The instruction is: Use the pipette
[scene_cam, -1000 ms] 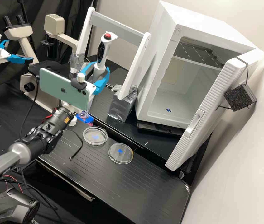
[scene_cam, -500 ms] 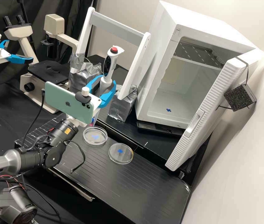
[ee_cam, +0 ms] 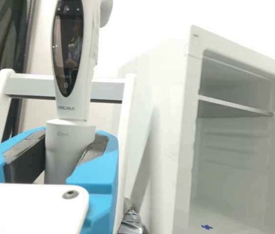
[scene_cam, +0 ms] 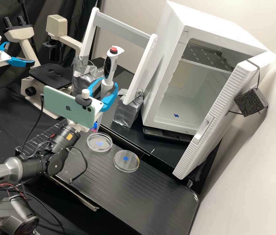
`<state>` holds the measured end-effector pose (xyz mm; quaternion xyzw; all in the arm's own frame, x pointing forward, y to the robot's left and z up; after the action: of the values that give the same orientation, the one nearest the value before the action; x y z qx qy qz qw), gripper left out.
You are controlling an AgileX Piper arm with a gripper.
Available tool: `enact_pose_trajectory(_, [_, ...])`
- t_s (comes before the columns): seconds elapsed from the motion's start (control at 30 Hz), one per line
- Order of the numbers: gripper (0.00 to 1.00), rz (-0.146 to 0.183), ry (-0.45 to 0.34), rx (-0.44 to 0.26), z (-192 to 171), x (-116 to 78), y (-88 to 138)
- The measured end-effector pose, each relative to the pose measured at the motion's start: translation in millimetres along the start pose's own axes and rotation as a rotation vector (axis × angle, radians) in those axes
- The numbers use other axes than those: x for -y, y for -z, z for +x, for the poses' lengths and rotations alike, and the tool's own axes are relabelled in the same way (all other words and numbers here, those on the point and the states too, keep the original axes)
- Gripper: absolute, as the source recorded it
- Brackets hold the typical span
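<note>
On the ridged counter (scene_cam: 151, 202), the nearer dish (scene_cam: 126, 165) is lying well apart from the tip. The other dish (scene_cam: 103, 149) is sitting on the camera's side of the tip (scene_cam: 99, 122) and lower in the high view, so any dosing move is probably calling for a small shift that way. How high the tip is hanging, and whether it is overlying that dish's rim, I cannot tell.

The phone (scene_cam: 68, 106) on the arm is covering part of the space beside the tip and crowding something blue and pink (scene_cam: 95, 126), too hidden to name.

The tool (scene_cam: 109, 81) is closing both blue fingers round the grey lower barrel of the pipette (scene_cam: 111, 63), its dark pads pressing from either side. The long axis is running nearly upright, leaning slightly, red button (scene_cam: 113, 50) uppermost and tip downward; the wrist view is cutting off the top end.

Beyond, a white frame (scene_cam: 123, 27) is standing beside the open white cabinet (scene_cam: 222, 29).
</note>
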<state>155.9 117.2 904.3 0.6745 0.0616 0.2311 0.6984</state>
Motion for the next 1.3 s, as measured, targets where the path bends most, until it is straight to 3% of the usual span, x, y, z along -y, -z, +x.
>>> enact_pose_trajectory(0.13, [0.0,-0.028,0.006,-0.014,0.5,2.1,2.6])
enact_pose_trajectory(0.43, [0.0,-0.003,0.001,-0.021,2.6,3.1,4.7])
enact_pose_trajectory(0.57, [0.0,-0.009,0.005,-0.031,14.8,-2.4,9.7])
enact_pose_trajectory(0.77, [0.0,0.006,0.032,-0.049,51.9,-16.3,28.2])
enact_pose_trajectory(1.0, [0.0,0.019,0.128,-0.053,108.9,-22.7,57.9])
enact_pose_trajectory(1.17, [0.0,0.027,0.211,-0.005,147.4,-21.5,76.2])
enact_pose_trajectory(1.3, [0.0,0.013,0.258,0.037,167.7,-19.9,84.1])
